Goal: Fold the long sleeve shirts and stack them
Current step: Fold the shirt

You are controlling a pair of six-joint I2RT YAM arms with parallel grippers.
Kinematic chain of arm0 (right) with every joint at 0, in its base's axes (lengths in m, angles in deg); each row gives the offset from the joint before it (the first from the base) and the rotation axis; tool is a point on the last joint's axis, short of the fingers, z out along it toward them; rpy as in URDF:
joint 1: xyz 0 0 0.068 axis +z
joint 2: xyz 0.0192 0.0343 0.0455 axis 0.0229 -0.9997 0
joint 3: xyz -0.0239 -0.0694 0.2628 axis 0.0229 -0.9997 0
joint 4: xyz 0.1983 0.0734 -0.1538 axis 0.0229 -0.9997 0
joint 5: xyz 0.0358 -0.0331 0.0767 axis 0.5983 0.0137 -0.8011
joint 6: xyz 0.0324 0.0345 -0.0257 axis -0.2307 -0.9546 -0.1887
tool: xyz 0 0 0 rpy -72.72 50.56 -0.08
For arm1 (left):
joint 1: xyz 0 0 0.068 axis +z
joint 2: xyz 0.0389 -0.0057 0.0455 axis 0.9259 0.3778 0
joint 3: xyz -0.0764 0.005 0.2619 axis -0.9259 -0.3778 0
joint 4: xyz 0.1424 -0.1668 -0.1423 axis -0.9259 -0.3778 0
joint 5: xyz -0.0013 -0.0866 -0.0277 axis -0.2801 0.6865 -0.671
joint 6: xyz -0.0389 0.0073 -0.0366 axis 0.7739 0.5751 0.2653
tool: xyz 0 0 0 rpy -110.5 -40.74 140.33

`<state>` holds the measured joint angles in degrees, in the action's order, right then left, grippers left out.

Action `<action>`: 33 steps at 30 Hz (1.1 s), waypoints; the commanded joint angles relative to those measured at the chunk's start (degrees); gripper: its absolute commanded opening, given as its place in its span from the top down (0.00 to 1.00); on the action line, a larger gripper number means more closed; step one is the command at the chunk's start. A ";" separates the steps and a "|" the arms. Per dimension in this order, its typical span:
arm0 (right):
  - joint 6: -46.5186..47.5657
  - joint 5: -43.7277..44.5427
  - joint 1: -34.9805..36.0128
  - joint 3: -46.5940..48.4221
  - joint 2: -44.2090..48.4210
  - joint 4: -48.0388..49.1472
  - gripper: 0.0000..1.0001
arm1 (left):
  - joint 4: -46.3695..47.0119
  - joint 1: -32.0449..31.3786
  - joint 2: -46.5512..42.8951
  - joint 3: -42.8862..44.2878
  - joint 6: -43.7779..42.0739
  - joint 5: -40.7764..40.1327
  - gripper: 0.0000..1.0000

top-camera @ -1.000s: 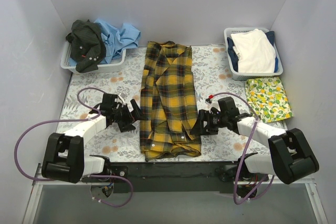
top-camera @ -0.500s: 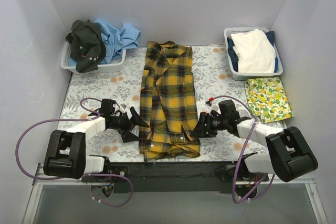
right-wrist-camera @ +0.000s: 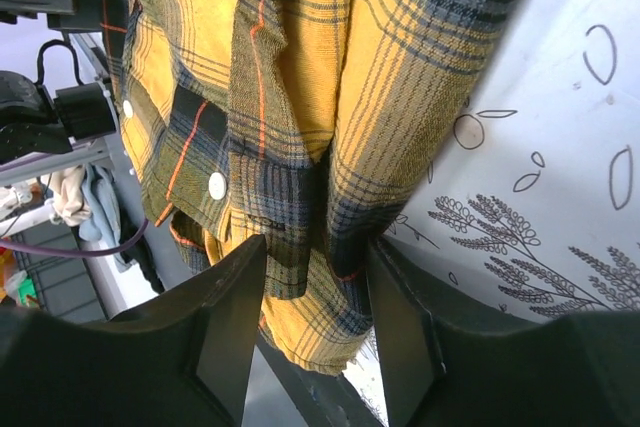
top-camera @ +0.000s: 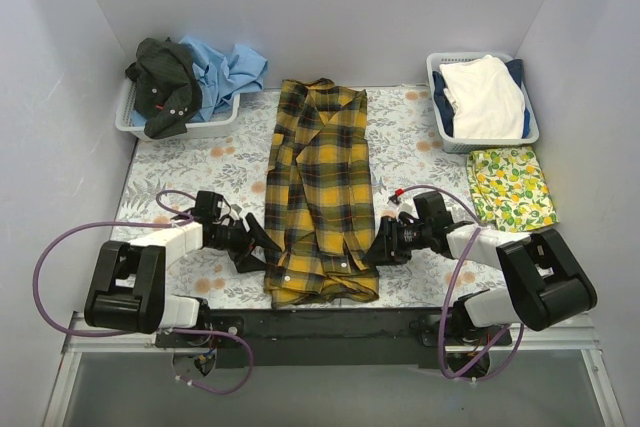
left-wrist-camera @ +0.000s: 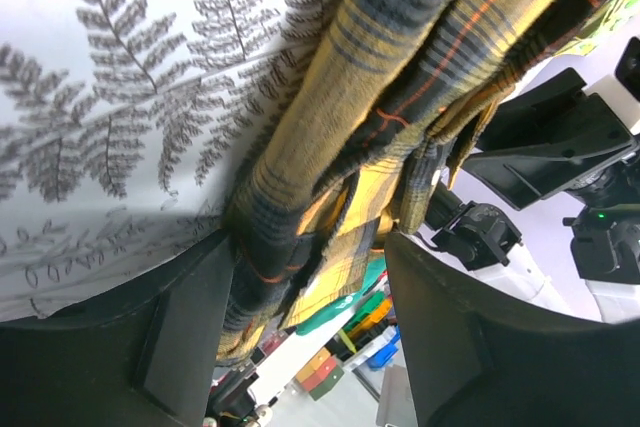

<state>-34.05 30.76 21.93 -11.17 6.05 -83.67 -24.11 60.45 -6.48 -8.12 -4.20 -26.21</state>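
The yellow-and-black plaid shirt lies lengthwise down the middle of the table, folded into a long strip with its collar at the far end. My left gripper is at the shirt's near left edge, jaws open, with the cloth edge between the fingers. My right gripper is at the near right edge, jaws open around the folded edge and buttoned cuff. A dark shirt and a light blue shirt lie bunched in the left basket.
A grey basket stands at the far left. A second basket with white and dark blue cloth stands at the far right. A lemon-print cloth lies in front of it. The fern-print cover spans the table.
The left gripper has moved a little nearer along the shirt's left edge, and the right has barely moved. The cloth now sits between each pair of fingers, and the shirt's near end has shifted slightly.
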 commanded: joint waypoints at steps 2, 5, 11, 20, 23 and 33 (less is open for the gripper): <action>4.35 8.33 0.57 -2.79 -1.66 -10.22 0.39 | 1.89 -1.08 0.77 -0.90 0.03 1.55 0.31; 5.32 10.19 0.57 -3.14 0.27 -12.60 0.22 | 0.57 -1.43 0.50 -0.82 -0.14 1.38 0.24; 5.06 11.68 1.45 -2.97 -2.00 -12.17 0.12 | -0.67 -2.22 3.04 -0.20 -1.11 1.20 0.18; 1.72 10.98 7.07 0.54 -10.97 -7.24 0.41 | 1.44 -5.30 7.79 0.24 -2.16 3.75 0.35; 0.75 11.24 7.78 0.02 -10.71 -7.24 0.65 | 1.01 -5.39 7.54 0.59 -2.87 4.54 0.50; 0.22 12.65 7.78 -1.30 -5.35 -11.10 0.99 | -1.54 -5.39 5.34 1.82 -4.98 5.07 1.00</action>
<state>-37.75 30.11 29.03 -7.96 2.29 -82.10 -24.37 55.29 0.93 -7.24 -7.76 -22.10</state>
